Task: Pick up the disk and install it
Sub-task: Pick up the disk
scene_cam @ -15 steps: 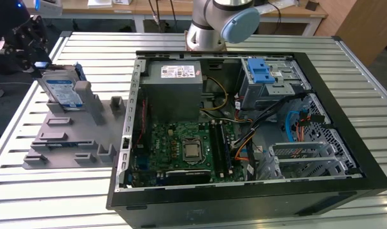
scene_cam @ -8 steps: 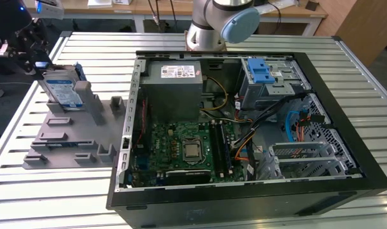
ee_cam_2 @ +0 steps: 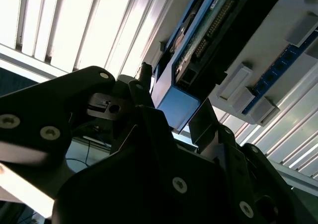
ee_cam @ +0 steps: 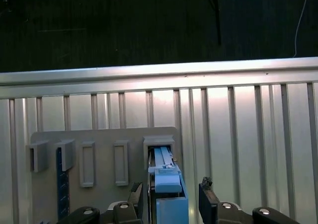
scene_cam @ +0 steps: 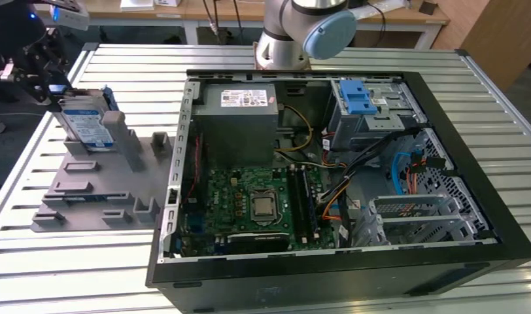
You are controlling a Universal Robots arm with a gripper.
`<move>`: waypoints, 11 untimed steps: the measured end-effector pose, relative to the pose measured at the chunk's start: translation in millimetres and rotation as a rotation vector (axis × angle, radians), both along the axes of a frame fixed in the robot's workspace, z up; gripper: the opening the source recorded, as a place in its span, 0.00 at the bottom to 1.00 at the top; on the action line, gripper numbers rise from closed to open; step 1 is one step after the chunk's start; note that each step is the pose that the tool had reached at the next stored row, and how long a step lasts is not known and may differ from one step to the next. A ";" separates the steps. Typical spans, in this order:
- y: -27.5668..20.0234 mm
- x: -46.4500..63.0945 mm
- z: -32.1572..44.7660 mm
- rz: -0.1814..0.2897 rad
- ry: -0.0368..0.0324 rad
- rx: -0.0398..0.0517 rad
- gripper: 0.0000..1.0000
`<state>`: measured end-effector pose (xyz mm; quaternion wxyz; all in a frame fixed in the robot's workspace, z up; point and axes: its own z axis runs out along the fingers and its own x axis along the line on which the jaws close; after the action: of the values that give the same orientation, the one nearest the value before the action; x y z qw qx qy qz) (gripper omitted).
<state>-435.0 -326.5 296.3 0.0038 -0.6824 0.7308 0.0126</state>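
The disk (scene_cam: 84, 124) stands on edge in a slot of the grey fixture plate (scene_cam: 91, 190), at the exterior view's left: silver, with a white-and-blue label and a blue carrier. My gripper (scene_cam: 46, 84) is at the disk's far end, level with it. In both wrist views the blue end of the disk (ee_cam: 169, 204) (ee_cam_2: 175, 105) lies between my two black fingers (ee_cam: 206, 191), with a gap on each side. The gripper (ee_cam: 170, 191) (ee_cam_2: 174, 97) is open and straddles that end without touching it.
An open black computer case (scene_cam: 475, 261) lies beside the plate, with a motherboard (scene_cam: 248, 203), a power supply (scene_cam: 239, 108) and a drive cage holding a blue carrier (scene_cam: 361, 101). The arm's base (scene_cam: 288, 39) stands behind it. The table top is slatted metal (scene_cam: 74, 275).
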 end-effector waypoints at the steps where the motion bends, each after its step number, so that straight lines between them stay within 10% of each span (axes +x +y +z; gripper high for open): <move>1: 0.0 0.0 -1.2 0.000 0.0000 0.0000 0.56; 11: 0.0 0.1 -9.1 0.000 0.0000 -0.0004 0.48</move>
<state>-434.9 -326.5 287.2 0.0037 -0.6823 0.7309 0.0125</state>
